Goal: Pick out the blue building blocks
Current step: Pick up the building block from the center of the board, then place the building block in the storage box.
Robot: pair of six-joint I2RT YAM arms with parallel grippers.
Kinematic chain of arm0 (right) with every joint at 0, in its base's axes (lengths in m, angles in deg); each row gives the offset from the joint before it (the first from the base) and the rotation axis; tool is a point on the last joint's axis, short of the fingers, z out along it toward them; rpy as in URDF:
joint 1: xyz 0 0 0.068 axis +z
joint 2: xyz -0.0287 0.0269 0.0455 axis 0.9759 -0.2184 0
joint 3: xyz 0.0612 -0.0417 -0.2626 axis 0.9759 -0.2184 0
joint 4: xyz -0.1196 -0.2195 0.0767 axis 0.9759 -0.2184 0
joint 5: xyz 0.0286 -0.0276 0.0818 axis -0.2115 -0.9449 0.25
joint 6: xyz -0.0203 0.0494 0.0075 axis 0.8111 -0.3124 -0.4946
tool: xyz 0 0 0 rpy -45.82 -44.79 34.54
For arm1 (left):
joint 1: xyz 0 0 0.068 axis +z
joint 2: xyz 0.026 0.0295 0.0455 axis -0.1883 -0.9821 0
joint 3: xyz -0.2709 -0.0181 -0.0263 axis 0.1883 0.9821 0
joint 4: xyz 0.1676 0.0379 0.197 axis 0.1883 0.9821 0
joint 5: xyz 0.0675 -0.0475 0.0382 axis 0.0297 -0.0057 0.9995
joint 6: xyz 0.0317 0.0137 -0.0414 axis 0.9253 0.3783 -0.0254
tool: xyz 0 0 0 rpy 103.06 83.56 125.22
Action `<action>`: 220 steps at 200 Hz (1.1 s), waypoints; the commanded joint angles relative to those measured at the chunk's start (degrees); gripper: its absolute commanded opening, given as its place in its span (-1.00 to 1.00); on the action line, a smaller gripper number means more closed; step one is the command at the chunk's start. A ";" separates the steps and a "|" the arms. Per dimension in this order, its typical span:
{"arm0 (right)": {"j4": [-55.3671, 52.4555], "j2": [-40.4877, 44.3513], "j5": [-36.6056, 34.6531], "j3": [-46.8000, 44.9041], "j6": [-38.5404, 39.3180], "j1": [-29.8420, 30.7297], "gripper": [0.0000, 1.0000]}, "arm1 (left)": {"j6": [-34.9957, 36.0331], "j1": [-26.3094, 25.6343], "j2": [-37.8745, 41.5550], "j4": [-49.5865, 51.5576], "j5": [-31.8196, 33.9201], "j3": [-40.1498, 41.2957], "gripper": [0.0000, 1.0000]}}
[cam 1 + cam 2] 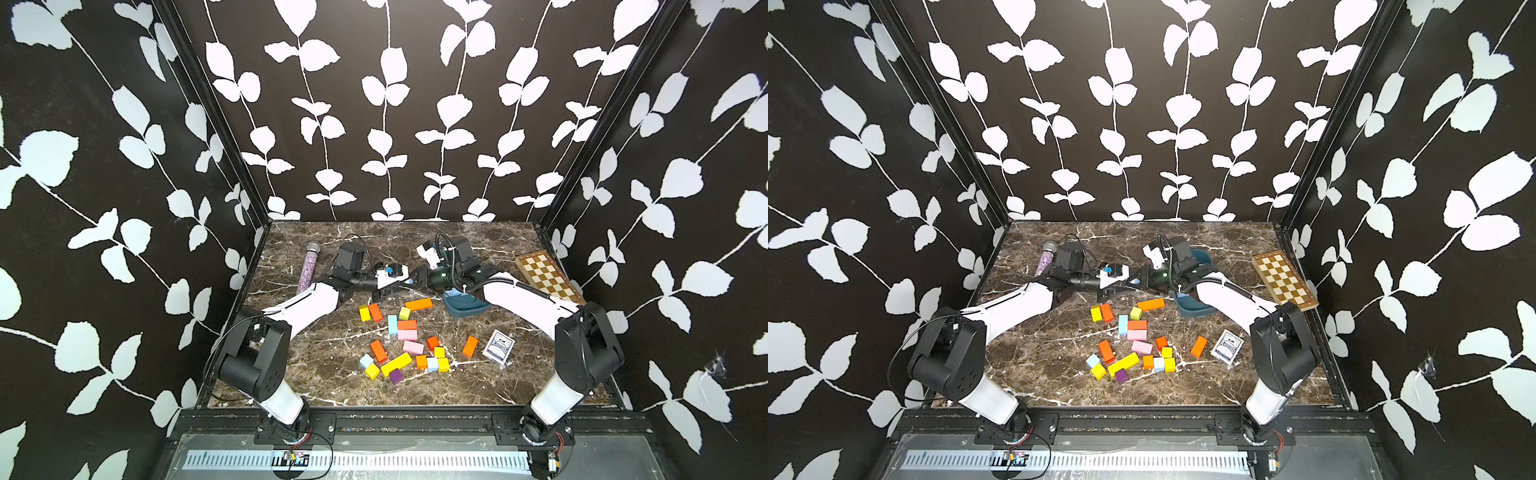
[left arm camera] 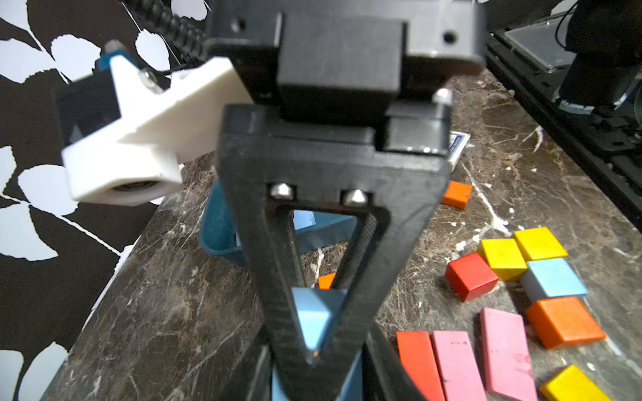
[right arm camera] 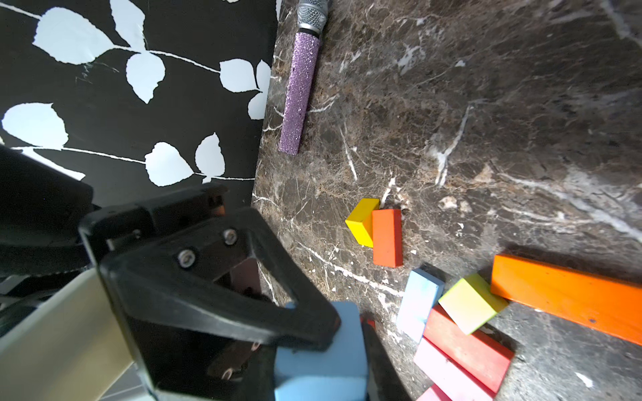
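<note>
"Judging by the teal tray point(image 1: 462, 311), how far along is the sorting?" asks the supervisor.

"Partway," the technician answers. "Light blue shows inside it in the left wrist view, so at least one blue block point(image 2: 304, 220) is in. The right arm point(image 1: 519, 297) covers most of the tray in both top views, so the count cannot be told. Three more lie loose on the marble table point(image 1: 316, 374). A blue bar point(image 1: 392, 325) rests against an orange bar point(image 1: 407, 324) mid-pile. A blue cube point(image 1: 366, 360) sits at the pile's near left edge beside a yellow cube point(image 1: 372, 371). A paler blue cube point(image 1: 432, 364) is wedged between an orange cube point(image 1: 421, 362) and a second yellow cube point(image 1: 443, 365)."

"And the grippers?"

"They meet tip to tip above the table, behind the pile and just beside the tray. An airborne blue block point(image 2: 314, 317) hangs between them, clear of the surface. The right gripper point(image 1: 415, 279) has its fingers clamped on it, only narrowly apart. The left gripper point(image 1: 401, 287) touches the same block at a fingertip. Whether it grips or has let go, the pictures do not show. It reads as a handover toward the tray."
</note>
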 commanded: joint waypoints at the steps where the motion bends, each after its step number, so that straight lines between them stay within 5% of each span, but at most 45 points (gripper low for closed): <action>1: -1.90 2.64 -1.73 -0.50 1.63 -1.55 -0.69 | 0.00 -0.22 1.81 -0.47 -0.24 -0.12 0.14; 32: -16.14 2.98 -8.64 2.47 8.71 -5.51 -0.64 | 1.25 -0.21 1.26 2.32 3.26 -0.40 0.43; 102: -40.03 -8.45 -30.31 18.33 21.98 -13.65 -0.64 | 4.32 -0.20 -2.42 11.21 13.92 -2.50 0.48; 220: -49.89 -31.53 -37.00 46.26 30.53 -14.14 -0.53 | 5.07 -0.09 -4.95 14.69 15.63 -4.07 0.49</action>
